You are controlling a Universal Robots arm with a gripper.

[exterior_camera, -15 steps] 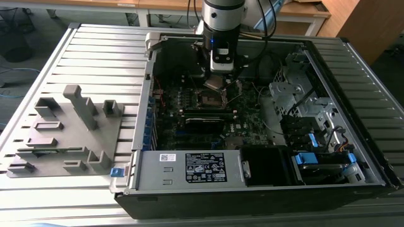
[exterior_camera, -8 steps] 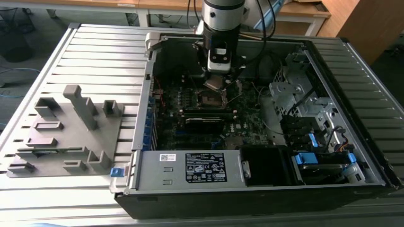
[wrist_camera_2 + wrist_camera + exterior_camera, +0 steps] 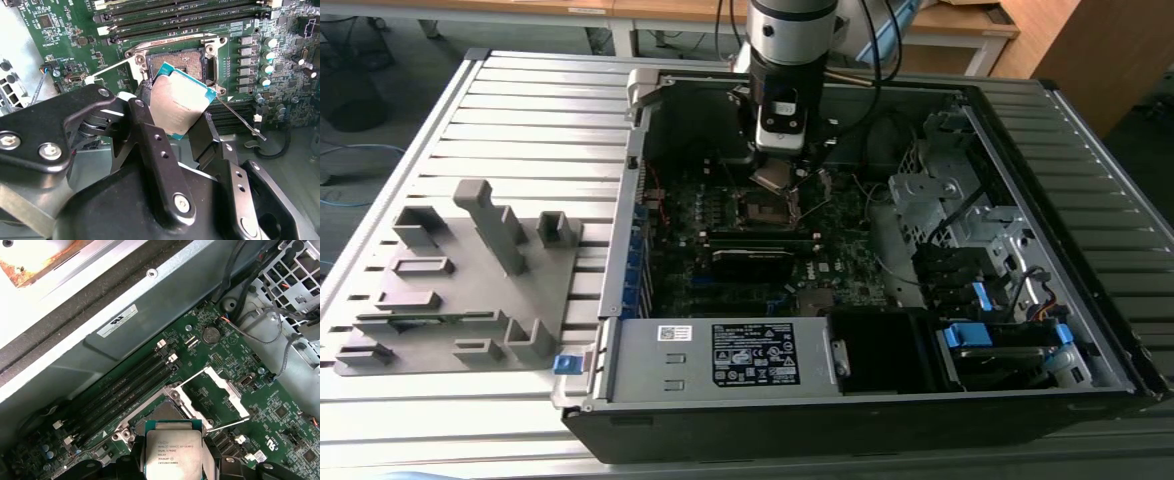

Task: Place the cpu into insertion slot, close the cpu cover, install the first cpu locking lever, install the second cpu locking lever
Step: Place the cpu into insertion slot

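I have the pincer [image 3: 175, 121] clamped on the chip [image 3: 182, 100], held askew just above the socket [image 3: 176, 62], with the cover [image 3: 222, 387] open beside the socket. Released crooked, the chip could, I judge, damage the socket's contacts.

Workshop-type lab: slatted metal workbench [image 3: 520, 120], opened computer case [image 3: 854, 425] centred, grey fixture block [image 3: 454, 290] at 9 o'clock, wooden desks [image 3: 654, 8] at 12 o'clock.

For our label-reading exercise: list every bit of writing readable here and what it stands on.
Nothing is clear enough to quote.
Printed lines on the grey-silver square cpu held in the gripper: too small.
White sticker on the grey case wall: blurred.
Black-and-white label on the silver metal box: too small.
White lettering on the green circuit board: too small.
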